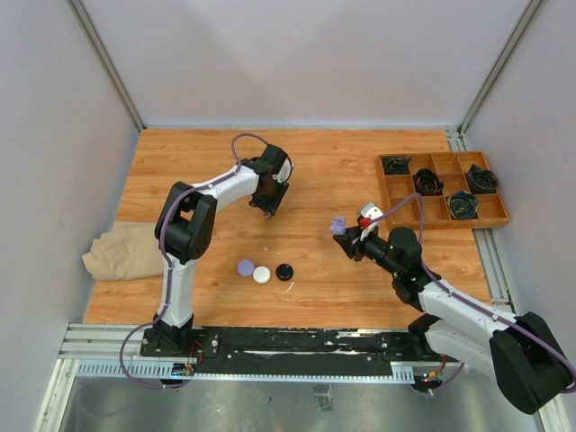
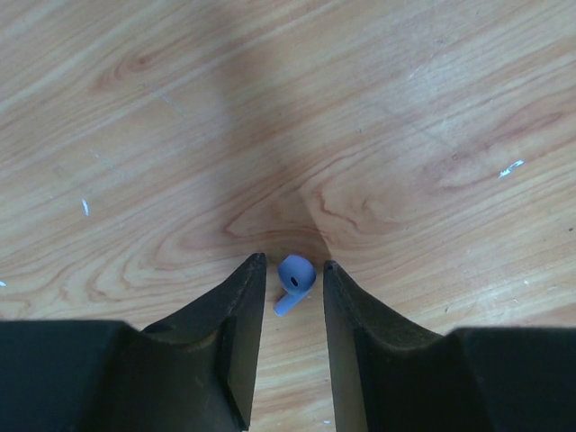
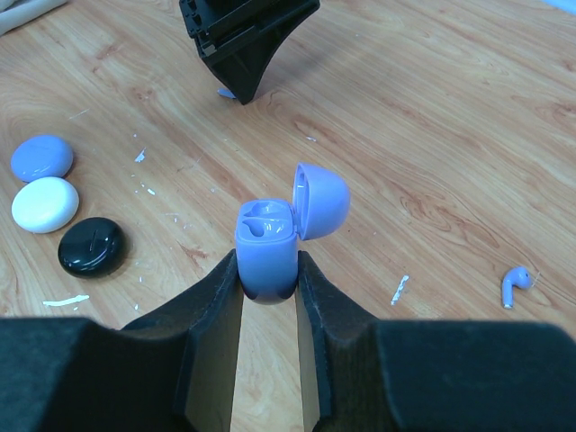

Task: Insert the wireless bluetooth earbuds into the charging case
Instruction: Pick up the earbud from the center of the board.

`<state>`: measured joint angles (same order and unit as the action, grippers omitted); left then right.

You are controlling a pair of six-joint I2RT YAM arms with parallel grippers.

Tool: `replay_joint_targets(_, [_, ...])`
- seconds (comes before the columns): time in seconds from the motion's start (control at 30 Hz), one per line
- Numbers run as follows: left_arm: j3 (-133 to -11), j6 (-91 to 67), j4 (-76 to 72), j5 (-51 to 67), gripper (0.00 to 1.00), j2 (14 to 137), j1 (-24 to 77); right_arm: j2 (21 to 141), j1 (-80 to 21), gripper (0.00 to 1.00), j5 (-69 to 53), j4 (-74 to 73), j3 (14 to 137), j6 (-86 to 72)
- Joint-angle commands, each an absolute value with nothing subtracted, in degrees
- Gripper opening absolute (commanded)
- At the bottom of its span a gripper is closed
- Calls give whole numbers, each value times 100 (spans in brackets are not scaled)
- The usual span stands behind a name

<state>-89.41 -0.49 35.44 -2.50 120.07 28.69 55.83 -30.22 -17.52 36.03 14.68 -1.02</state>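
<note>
A lavender earbud (image 2: 295, 277) lies on the wooden table between the fingertips of my left gripper (image 2: 294, 261), with a thin gap on each side; the jaws are open and low on the wood. In the top view my left gripper (image 1: 268, 207) points down at mid-table. My right gripper (image 3: 267, 261) is shut on the lavender charging case (image 3: 266, 247), held upright above the table. Its lid (image 3: 321, 200) is flipped open and both wells look empty. From above, the case (image 1: 337, 225) shows at the right gripper's tip. A second lavender earbud (image 3: 516, 285) lies on the table to its right in the right wrist view.
Three round puck-like cases sit near the front: lavender (image 1: 246, 267), white (image 1: 262, 275) and black (image 1: 284, 271). A wooden tray (image 1: 409, 211) with coiled black cables stands at the right edge. A beige cloth (image 1: 121, 250) lies at the left edge.
</note>
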Motion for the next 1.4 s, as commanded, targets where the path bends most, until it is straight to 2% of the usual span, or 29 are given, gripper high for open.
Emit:
replay_joint_targets(0.0, [-9155,57,3814,-245,36,12182,2918,5564,-2969,1,-1767,3711,1575,-16])
replay_joint_targets(0.5, [-9185,57,4087,-233,33,12335,2988,5520,-2970,1,-1767,3683,1574,-26])
replay_joint_targets(0.73, [-9109,35,4066,-154,26,12275,2994,5528,-2969,1,-1827,3647,1599,-20])
replay_joint_targets(0.97, [-8714,-59,3674,-27,18,11826,2996,5654,-2970,1,-2052,3689,1654,-43])
replay_joint_targets(1.37, [-7519,-364,2319,426,15,10493,2991,5799,-2979,2,-2603,3996,1663,-31])
